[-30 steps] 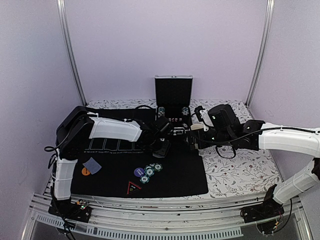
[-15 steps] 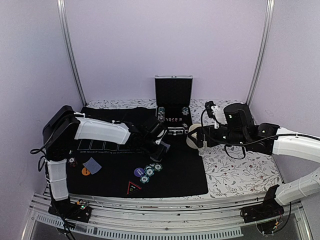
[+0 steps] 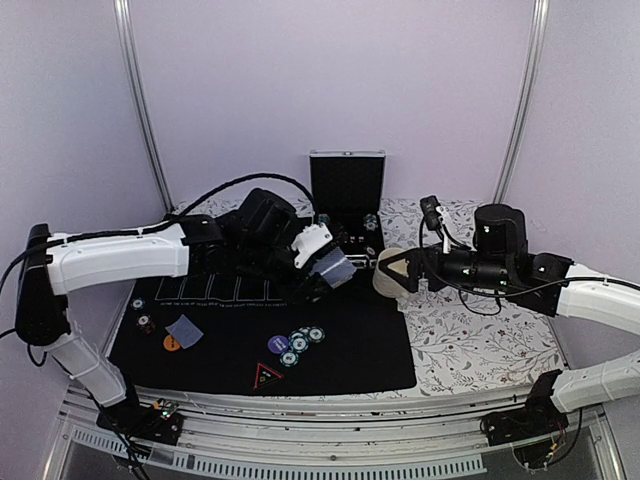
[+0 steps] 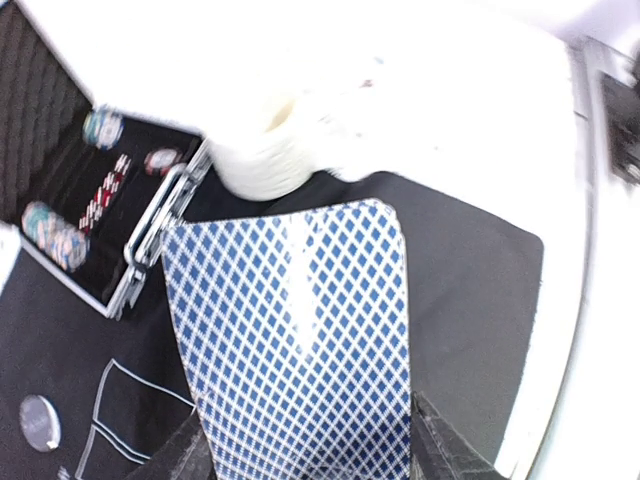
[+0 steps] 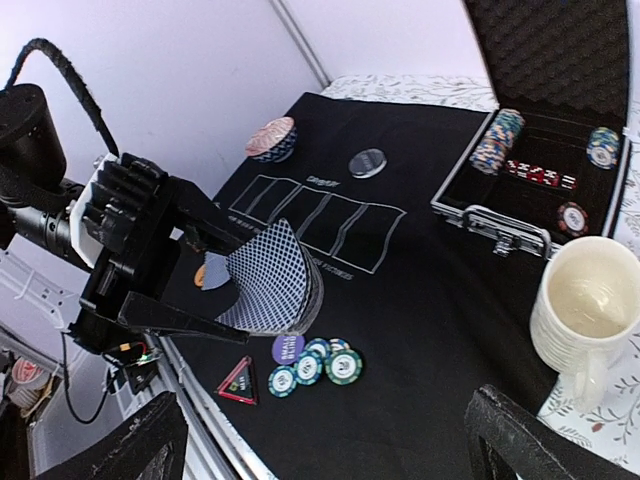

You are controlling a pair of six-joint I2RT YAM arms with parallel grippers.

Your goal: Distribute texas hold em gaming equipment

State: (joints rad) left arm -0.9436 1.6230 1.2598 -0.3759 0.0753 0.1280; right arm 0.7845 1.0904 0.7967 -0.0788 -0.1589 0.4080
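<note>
The left gripper [image 3: 322, 268] hangs above the middle of the black mat [image 3: 350, 350], its jaws pinched on a small stack of blue-diamond-backed playing cards [image 5: 270, 280], held clear of the cloth. How many cards cannot be told.

Near the mat's left edge sit a chip stack [image 5: 271, 138] and a dark button [image 5: 367, 162]. Toward the near left corner a single card [image 3: 184, 330] lies face down, touching an orange button [image 3: 171, 342]. Near the middle of the near edge are a purple button [image 3: 278, 344], a cluster of green-and-white poker chips [image 3: 303, 342] just beside it, and a red-edged triangular marker [image 3: 267, 375].

At the far edge an open case [image 5: 490, 225] stands with its lid upright, with chips and dice inside. A cream mug [image 5: 590, 300] stands upright at the mat's right edge, and the right gripper [image 3: 405, 270] is beside it, jaws spread wide and holding nothing.

The mat lies on a table [image 3: 470, 340] covered in floral cloth, between lilac walls [image 3: 300, 80] and two metal posts [image 3: 140, 100].

The left wrist view is blurred and washed out, with the cards covering its lower middle.
</note>
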